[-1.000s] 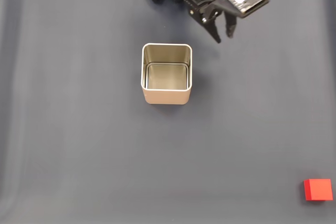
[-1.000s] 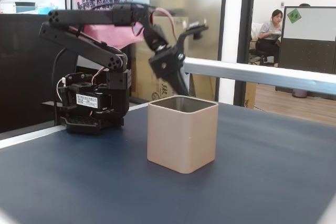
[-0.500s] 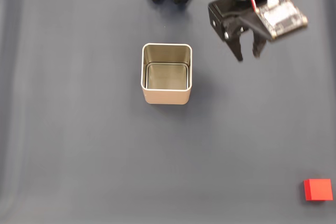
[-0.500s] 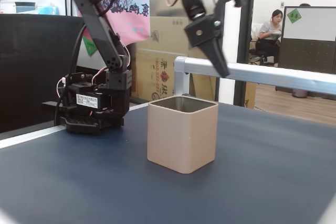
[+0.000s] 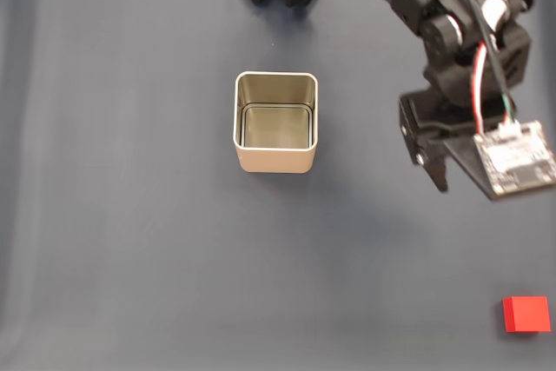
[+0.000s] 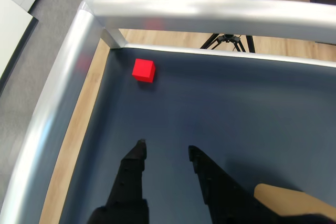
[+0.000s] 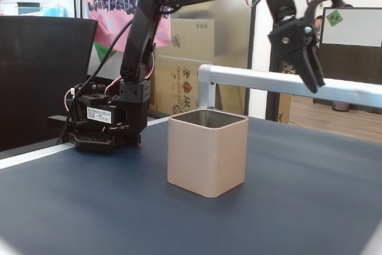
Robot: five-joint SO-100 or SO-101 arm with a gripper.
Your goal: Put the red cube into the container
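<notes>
Wrist view: the tool hangs above the dark worktop, its two black fingers parted by a narrow gap with nothing between them; the red cube lies well ahead of the fingertips, near the worktop's far corner beside the metal rail. In a fixed view from above, the tool is raised between the container and the red cube, apart from both; the container stands upright and empty, the cube alone at the lower right. The step in hand appears to be the approach to the cube, no grasp yet made; the next move likely calls for travel onward over the cube, a wider opening, then descent to straddle it.
</notes>
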